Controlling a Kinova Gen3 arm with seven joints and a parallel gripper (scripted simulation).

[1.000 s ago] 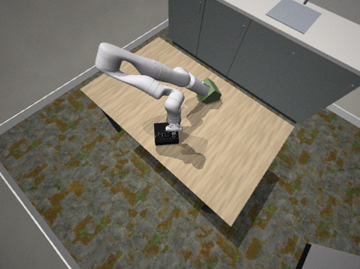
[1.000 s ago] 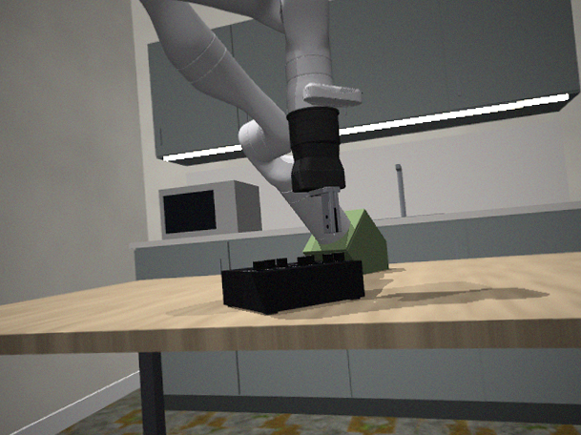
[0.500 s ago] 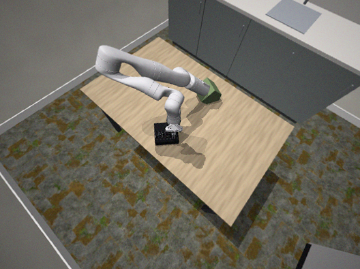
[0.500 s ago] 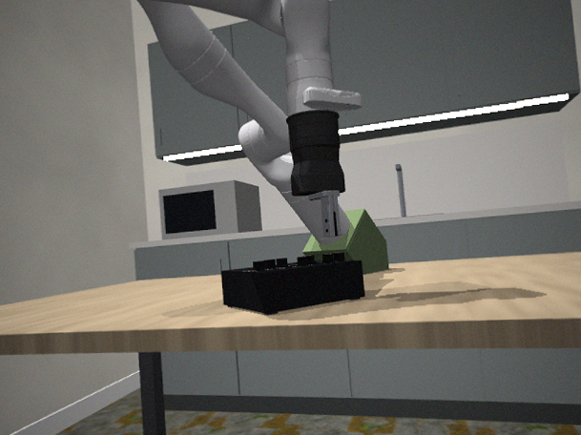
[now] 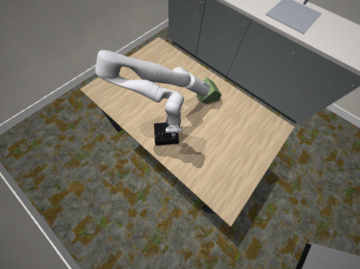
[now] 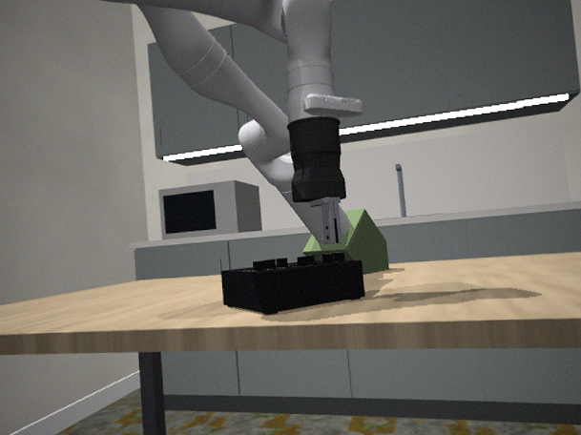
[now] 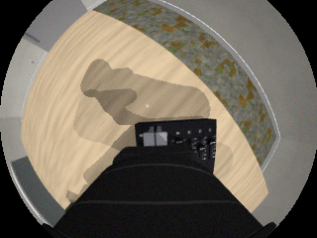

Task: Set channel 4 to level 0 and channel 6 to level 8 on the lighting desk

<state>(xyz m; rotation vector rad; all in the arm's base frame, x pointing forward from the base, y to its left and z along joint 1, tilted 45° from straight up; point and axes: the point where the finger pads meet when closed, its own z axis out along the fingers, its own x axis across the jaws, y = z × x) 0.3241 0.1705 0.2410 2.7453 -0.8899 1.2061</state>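
The black lighting desk (image 5: 164, 138) (image 6: 293, 286) (image 7: 198, 141) stands on its feet on the wooden table (image 5: 238, 150) (image 6: 136, 309). Several fader caps (image 6: 301, 259) stick up from its top; their levels are too small to read. My gripper (image 5: 172, 130) (image 6: 330, 241) (image 7: 156, 133) is shut and empty. It points straight down and hangs a little above the desk's top, over the faders toward the right end in the exterior view. It touches no cap.
A green house-shaped block (image 5: 211, 91) (image 6: 366, 242) stands on the table behind the desk, by the arm's base. A counter with cabinets (image 5: 265, 51), a sink and a microwave (image 6: 206, 208) lies beyond the table.
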